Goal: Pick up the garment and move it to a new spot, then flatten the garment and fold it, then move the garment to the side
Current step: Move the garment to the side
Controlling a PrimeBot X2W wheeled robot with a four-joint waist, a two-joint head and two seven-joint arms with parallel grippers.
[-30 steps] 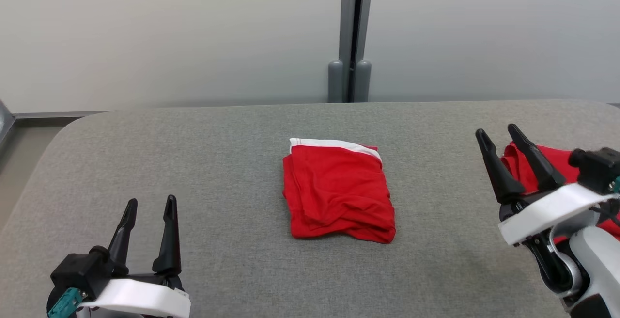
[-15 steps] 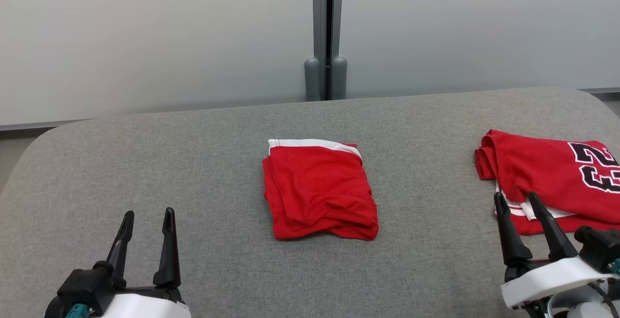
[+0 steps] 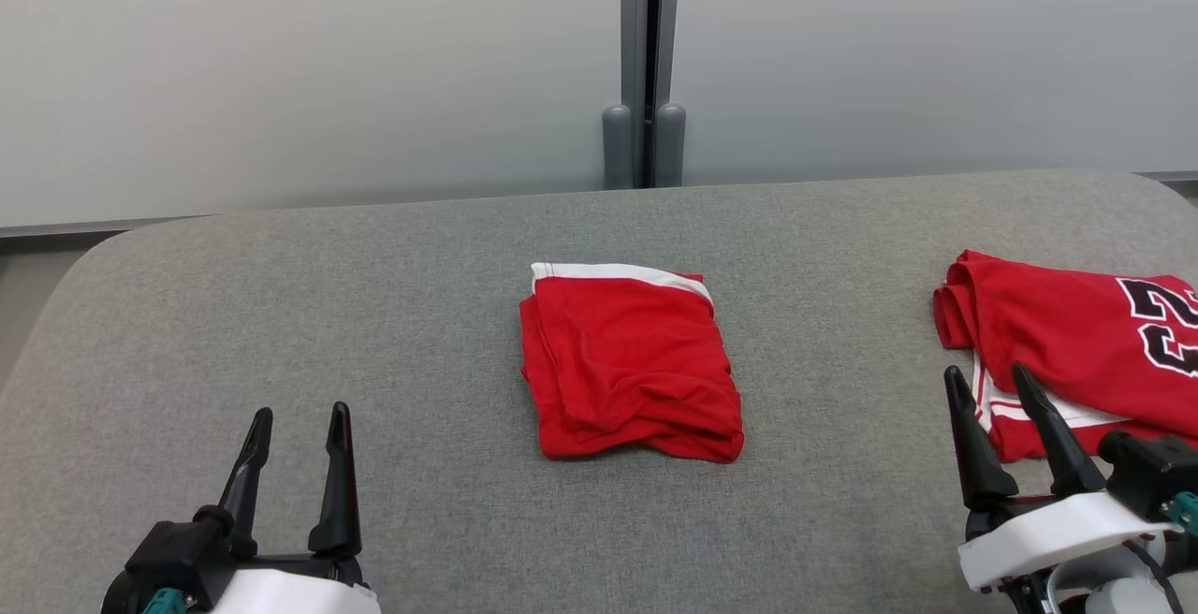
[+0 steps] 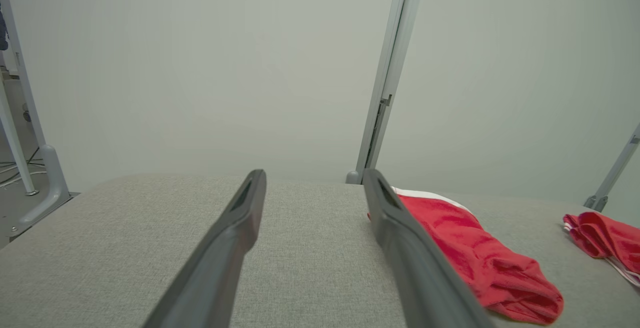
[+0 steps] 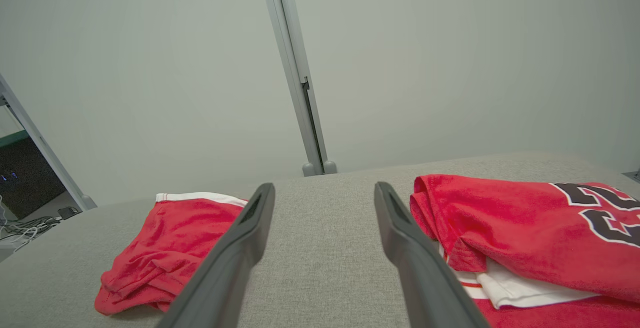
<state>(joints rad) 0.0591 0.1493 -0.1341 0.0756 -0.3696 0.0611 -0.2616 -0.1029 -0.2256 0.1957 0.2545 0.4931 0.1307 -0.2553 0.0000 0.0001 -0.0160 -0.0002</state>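
Right gripper pulled back from jersey — spread wide, empty; left gripper — same.

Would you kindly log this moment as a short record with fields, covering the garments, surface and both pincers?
surface: grey fabric table
centre: folded red garment, white band at far edge
right side: red numbered jersey, folded
left pincer: open, empty, above bare table
right pincer: open, empty, close by the jersey

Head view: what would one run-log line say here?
folded red garment: centre of grey table, untouched | numbered jersey: right end | left gripper: open, empty | right gripper: open, empty, near jersey
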